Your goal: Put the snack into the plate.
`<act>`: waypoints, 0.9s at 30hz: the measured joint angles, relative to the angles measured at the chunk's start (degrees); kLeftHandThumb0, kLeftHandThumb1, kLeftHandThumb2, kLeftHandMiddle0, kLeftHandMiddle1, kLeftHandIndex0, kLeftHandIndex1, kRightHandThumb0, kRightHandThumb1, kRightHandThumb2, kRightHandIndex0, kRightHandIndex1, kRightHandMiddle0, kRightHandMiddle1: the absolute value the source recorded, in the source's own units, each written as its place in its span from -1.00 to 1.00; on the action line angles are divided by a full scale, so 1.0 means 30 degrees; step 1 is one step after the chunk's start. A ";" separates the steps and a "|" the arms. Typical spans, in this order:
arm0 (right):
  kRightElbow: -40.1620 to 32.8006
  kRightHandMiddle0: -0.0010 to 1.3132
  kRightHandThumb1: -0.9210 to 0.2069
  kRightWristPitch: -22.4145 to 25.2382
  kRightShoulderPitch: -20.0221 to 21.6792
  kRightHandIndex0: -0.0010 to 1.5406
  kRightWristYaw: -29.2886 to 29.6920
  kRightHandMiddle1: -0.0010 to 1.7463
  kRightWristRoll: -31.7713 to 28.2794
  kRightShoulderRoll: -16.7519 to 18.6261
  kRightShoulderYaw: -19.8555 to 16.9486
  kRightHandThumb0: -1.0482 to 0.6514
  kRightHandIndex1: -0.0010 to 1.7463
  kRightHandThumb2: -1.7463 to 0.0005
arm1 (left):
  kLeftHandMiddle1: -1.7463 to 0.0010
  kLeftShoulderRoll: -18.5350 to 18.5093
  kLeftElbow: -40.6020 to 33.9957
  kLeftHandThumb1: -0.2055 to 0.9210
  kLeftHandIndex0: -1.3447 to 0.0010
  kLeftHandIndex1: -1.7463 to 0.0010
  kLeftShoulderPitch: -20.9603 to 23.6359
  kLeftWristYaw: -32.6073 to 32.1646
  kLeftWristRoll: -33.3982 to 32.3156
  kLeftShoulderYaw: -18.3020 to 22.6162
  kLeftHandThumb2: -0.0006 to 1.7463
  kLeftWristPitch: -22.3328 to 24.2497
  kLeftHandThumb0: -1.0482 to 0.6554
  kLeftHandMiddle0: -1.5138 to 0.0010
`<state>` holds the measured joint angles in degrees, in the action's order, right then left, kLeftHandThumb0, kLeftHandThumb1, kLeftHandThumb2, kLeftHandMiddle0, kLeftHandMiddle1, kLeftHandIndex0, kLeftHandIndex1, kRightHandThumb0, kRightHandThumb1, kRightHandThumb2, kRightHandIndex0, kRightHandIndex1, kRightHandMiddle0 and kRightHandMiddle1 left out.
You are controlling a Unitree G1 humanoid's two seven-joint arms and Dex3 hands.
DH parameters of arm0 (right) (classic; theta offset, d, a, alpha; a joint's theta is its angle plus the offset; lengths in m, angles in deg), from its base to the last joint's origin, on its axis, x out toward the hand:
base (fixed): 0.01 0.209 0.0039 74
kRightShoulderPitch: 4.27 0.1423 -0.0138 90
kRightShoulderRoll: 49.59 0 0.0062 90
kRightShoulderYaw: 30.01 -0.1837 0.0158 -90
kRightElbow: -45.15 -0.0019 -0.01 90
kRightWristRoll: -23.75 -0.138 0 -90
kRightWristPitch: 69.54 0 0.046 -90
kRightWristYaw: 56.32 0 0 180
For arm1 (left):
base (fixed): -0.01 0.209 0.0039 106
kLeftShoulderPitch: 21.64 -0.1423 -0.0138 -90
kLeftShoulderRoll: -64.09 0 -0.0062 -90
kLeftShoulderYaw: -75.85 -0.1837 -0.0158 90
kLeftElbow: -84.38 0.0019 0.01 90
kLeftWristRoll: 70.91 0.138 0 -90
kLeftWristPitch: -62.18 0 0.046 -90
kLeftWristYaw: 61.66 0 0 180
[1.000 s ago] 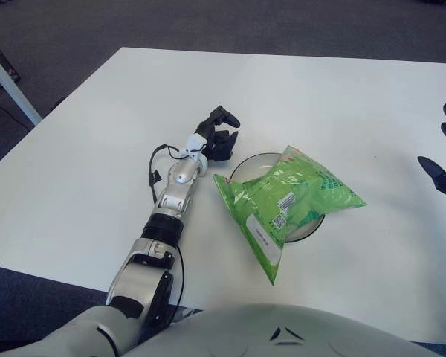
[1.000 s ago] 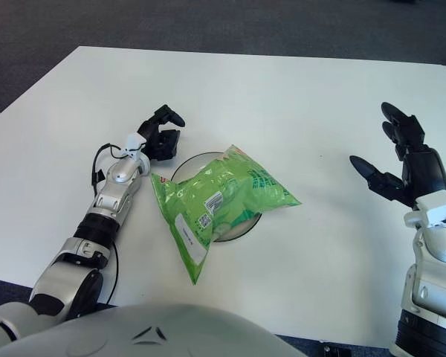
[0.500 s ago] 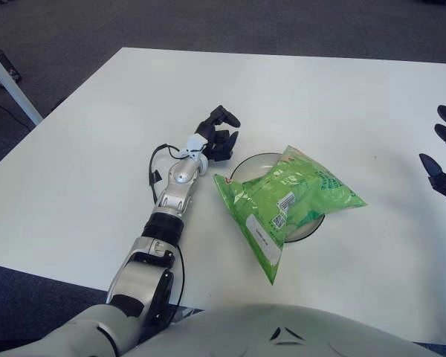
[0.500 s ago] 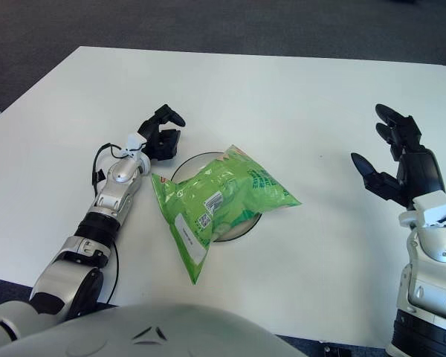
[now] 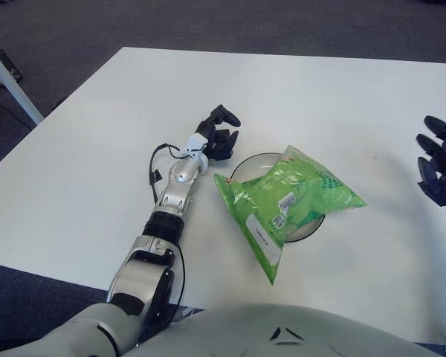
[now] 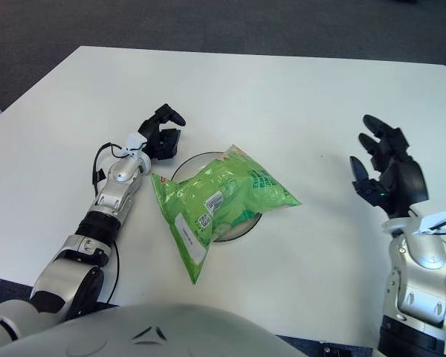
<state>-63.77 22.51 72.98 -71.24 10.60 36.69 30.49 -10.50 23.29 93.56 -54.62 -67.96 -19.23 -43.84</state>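
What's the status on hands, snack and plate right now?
Left hand curled, empty, beside the plate's far-left rim. Right hand open, empty, raised well right of it. Snack bag lies across plate, near end overhanging onto table. Nothing in the way.

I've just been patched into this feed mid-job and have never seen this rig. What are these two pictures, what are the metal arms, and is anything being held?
Both pictures come from a stereo camera on a humanoid robot's head, looking down at a white table; they show the same scene from slightly different spots. The arms are the robot's own. The left robot hand shows just left of the plate, fingers curled, holding nothing. The right robot hand is raised at the right, fingers spread, also holding nothing. A green snack bag lies across the plate, its lower end hanging over the rim onto the table.
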 measured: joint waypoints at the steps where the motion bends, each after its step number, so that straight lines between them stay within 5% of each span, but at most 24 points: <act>1: -0.0093 -1.00 -1.00 0.0175 -0.0046 -0.99 0.0007 -0.36 -0.0138 0.0158 0.0104 -0.86 -0.54 0.22 | -1.00 0.0000 0.0007 0.58 0.51 -1.00 0.0007 -0.0005 0.0000 0.0002 -0.03 0.0001 -0.21 -0.35; 8: -0.1065 -1.00 -1.00 0.0568 -0.0192 -0.95 0.0813 -0.32 -0.0400 0.1134 0.0681 -0.84 -0.51 0.03 | -1.00 0.0002 0.0103 0.57 0.50 -1.00 0.0047 -0.0009 -0.0010 0.0020 -0.02 0.0004 -0.21 -0.33; 13: -0.1507 -1.00 -1.00 0.0567 -0.0339 -0.89 0.1864 -0.10 -0.0268 0.2175 0.1164 -0.81 -0.42 -0.01 | -1.00 0.0022 0.0130 0.57 0.50 -1.00 0.0085 -0.0008 -0.0026 0.0032 -0.02 0.0006 -0.21 -0.35; 18: -0.1476 -1.00 -1.00 0.0549 -0.0427 -0.83 0.3307 0.36 0.0244 0.3344 0.1532 -0.76 -0.09 0.02 | -1.00 0.0030 0.0179 0.57 0.50 -1.00 0.0118 -0.0008 -0.0075 0.0058 -0.02 0.0003 -0.21 -0.36; 21: -0.1283 -0.88 -1.00 0.0481 -0.0419 -0.73 0.3880 0.78 0.0380 0.3779 0.1617 -0.70 0.31 0.03 | -1.00 0.0028 0.0217 0.57 0.50 -1.00 0.0137 -0.0007 -0.0076 0.0076 -0.02 -0.0007 -0.21 -0.36; 23: -0.1146 -0.76 -1.00 0.0481 -0.0387 -0.65 0.4239 0.89 0.0412 0.3888 0.1608 -0.65 0.45 0.06 | -1.00 0.0025 0.0226 0.57 0.50 -1.00 0.0141 -0.0006 -0.0079 0.0085 -0.02 -0.0015 -0.21 -0.36; 27: -0.0783 -0.55 -0.68 0.0455 -0.0111 -0.42 0.4816 0.97 0.0256 0.4026 0.1477 -0.34 0.65 0.03 | -1.00 -0.0014 0.0236 0.58 0.50 -1.00 0.0145 -0.0005 -0.0077 0.0126 -0.03 -0.0003 -0.21 -0.37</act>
<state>-66.12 23.87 72.64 -56.79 11.37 48.77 34.93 -10.55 24.00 93.99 -54.64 -68.19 -18.86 -43.85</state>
